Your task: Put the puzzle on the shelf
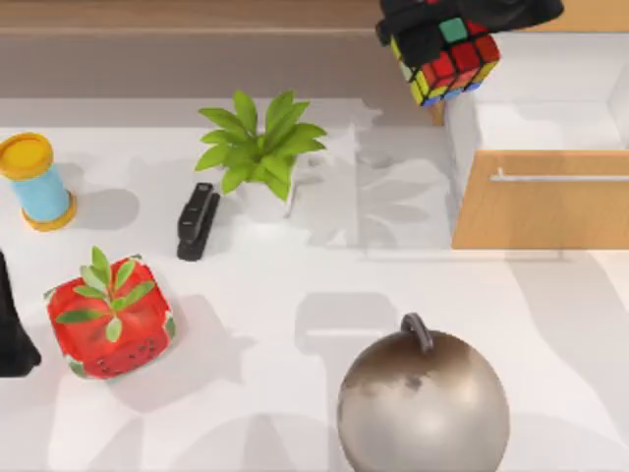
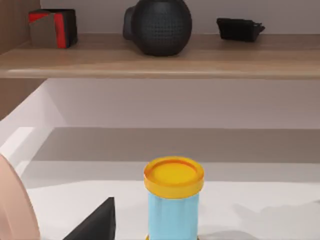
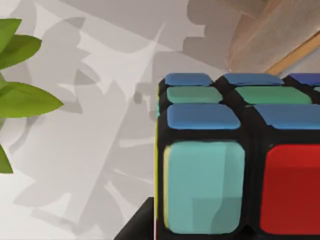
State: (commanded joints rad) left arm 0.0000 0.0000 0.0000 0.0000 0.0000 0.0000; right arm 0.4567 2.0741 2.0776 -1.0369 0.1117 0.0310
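Puzzle (image 1: 447,61) sits clamped in the right claw (image 1: 462,20), held in the air at the far edge of the surface (image 1: 295,275), just past the end of the shelf (image 1: 197,20) and above the drawer cabinet (image 1: 541,202). Well to that claw's left stands a potted plant (image 1: 257,147). Left claw (image 1: 12,324) is parked at the surface's left edge beside the strawberry cube (image 1: 110,317); whether it is apart or together I cannot tell.

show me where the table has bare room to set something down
Free: the middle strip between the potted plant, strawberry cube and metal ball, and right of the ball below the drawer cabinet. Crowded: the left side, around spool and stapler.
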